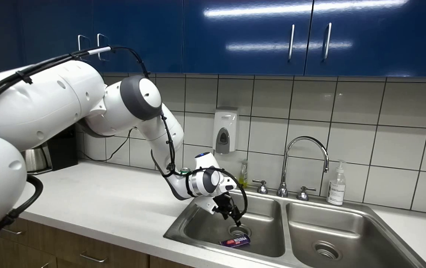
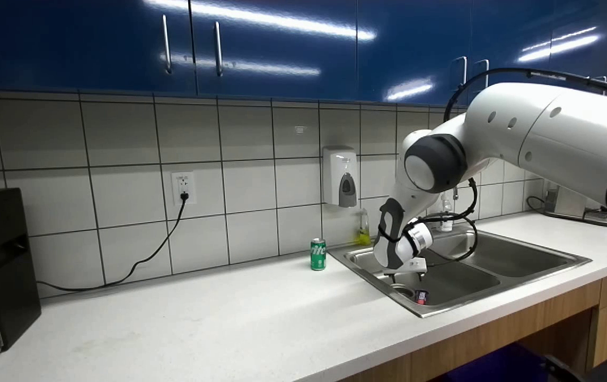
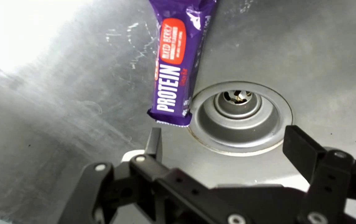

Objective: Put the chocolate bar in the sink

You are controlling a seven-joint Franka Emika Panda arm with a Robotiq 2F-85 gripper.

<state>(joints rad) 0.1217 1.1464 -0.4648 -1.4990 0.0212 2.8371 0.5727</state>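
Observation:
The protein bar, in a purple wrapper with a red label, lies flat on the floor of the sink's left basin, beside the drain. It shows in both exterior views and in the wrist view, where its far end is cut off by the top edge. My gripper is inside the basin, above the drain. In the wrist view its fingers are wide apart with nothing between them. The bar's near end is just beyond the left fingertip; I cannot tell whether they touch.
A chrome faucet with two handles stands behind the sink, and a divider separates the right basin. A pump bottle, a yellow soap bottle and a green can stand near the wall. A soap dispenser hangs above.

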